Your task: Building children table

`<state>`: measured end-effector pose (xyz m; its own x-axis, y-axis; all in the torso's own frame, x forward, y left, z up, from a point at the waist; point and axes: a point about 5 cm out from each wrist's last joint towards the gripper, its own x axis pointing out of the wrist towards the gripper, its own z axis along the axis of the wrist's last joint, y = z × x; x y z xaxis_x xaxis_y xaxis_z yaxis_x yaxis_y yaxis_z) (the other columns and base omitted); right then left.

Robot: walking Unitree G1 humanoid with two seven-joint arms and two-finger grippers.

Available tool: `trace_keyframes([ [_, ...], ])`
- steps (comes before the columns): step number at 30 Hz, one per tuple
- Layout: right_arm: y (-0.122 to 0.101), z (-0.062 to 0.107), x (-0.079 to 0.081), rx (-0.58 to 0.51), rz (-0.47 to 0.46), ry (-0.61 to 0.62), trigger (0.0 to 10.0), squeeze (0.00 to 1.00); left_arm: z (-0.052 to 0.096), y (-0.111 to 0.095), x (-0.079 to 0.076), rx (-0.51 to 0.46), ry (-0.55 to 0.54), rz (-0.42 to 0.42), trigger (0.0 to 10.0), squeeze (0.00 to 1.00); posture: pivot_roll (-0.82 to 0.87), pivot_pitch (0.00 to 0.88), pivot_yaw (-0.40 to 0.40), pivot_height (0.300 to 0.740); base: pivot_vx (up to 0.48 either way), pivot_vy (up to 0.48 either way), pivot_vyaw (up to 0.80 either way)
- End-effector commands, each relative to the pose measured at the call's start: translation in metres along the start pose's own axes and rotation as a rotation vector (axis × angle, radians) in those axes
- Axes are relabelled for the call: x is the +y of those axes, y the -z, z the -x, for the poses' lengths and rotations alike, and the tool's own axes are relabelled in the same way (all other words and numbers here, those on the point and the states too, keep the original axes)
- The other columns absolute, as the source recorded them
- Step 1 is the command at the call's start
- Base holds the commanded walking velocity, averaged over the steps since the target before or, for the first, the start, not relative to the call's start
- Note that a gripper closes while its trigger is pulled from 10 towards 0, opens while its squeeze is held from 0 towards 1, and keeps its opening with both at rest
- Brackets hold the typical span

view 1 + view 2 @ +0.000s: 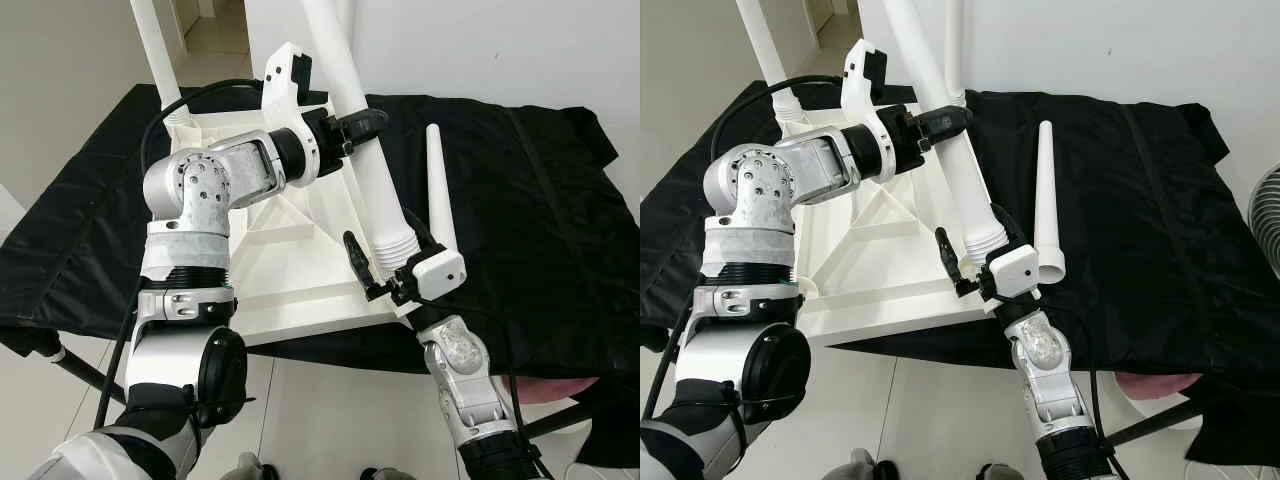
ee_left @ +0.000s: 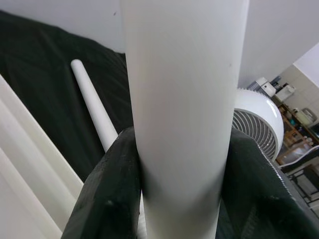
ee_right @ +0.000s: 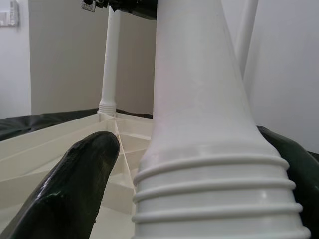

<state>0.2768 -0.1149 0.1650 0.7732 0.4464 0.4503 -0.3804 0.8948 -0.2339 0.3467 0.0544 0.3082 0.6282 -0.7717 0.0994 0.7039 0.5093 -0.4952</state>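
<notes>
The white table top (image 1: 300,300) lies upside down on a black cloth. A white leg (image 1: 365,150) rises tilted over the table top's near right corner, its threaded end (image 3: 214,164) lowest. My left gripper (image 1: 355,125) is shut on this leg partway up, and both black fingers (image 2: 107,199) press its sides. My right gripper (image 1: 385,262) stands open around the threaded end. One finger (image 3: 75,189) is clear of the leg, while the other is close against it. A loose leg (image 1: 440,190) lies on the cloth to the right.
Another white leg (image 1: 155,50) stands upright at the table top's far left corner. The black cloth (image 1: 540,230) covers the work surface up to a white wall. A white fan (image 1: 1265,220) stands beyond the right edge. Pale tiled floor (image 1: 320,420) lies in front.
</notes>
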Motion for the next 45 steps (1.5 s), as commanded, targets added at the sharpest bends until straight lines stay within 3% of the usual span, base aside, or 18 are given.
trace_keyframes([
  [1, -0.002, -0.004, 0.0, 0.016, -0.035, -0.002, 10.0, 1.0, 0.001, -0.005, -0.007, -0.031, 0.01, -0.062, 0.8, 0.0, -0.13, 0.067, 0.051, 0.74, 0.0, 0.0, 0.0],
  [2, -0.003, -0.006, 0.0, 0.028, -0.052, 0.003, 10.0, 1.0, 0.0, -0.003, -0.009, -0.03, 0.003, -0.089, 10.0, 0.0, -0.13, 0.067, 0.051, 0.74, 0.0, 0.0, 0.0],
  [4, -0.003, -0.007, 0.0, 0.036, -0.062, 0.006, 10.0, 1.0, 0.0, -0.002, -0.009, -0.029, -0.001, -0.106, 10.0, 0.0, -0.13, 0.067, 0.051, 0.74, 0.0, 0.0, 0.0],
  [5, -0.005, -0.009, 0.003, 0.041, -0.071, -0.01, 10.0, 0.0, -0.001, -0.001, -0.01, -0.03, -0.012, -0.14, 10.0, 0.0, -0.13, 0.066, 0.045, 0.74, 0.0, 0.0, 0.0],
  [8, -0.008, -0.012, 0.005, 0.062, -0.123, -0.02, 10.0, 0.0, -0.001, 0.003, -0.009, -0.034, -0.039, -0.229, 10.0, 0.0, -0.13, 0.066, 0.045, 0.74, 0.0, 0.0, 0.0],
  [16, -0.008, -0.014, -0.006, 0.115, -0.185, 0.027, 10.0, 0.0, 0.002, -0.001, -0.001, -0.052, -0.087, -0.287, 10.0, 0.0, -0.13, 0.063, 0.036, 0.74, 0.0, 0.0, 0.0],
  [24, -0.01, -0.029, -0.013, 0.236, -0.193, 0.057, 10.0, 0.0, 0.001, 0.001, -0.009, -0.087, -0.072, -0.335, 10.0, 0.0, -0.13, 0.048, 0.039, 0.74, 0.0, 0.0, 0.0],
  [34, -0.023, -0.047, -0.018, 0.324, -0.118, -0.101, 10.0, 0.0, 0.0, 0.005, -0.019, -0.113, -0.107, -0.404, 10.0, 0.0, -0.11, 0.064, 0.04, 0.74, 0.0, 0.0, 0.0],
  [38, -0.025, -0.056, -0.02, 0.398, -0.047, -0.132, 10.0, 0.0, -0.003, 0.008, -0.026, -0.127, -0.121, -0.473, 10.0, 0.0, -0.11, 0.067, 0.033, 0.74, 0.0, 0.0, 0.0],
  [45, -0.028, -0.067, -0.018, 0.463, -0.057, -0.146, 10.0, 0.0, -0.007, 0.013, -0.033, -0.134, -0.122, -0.524, 10.0, 0.0, -0.1, 0.068, 0.026, 0.74, 0.0, 0.0, 0.0],
])
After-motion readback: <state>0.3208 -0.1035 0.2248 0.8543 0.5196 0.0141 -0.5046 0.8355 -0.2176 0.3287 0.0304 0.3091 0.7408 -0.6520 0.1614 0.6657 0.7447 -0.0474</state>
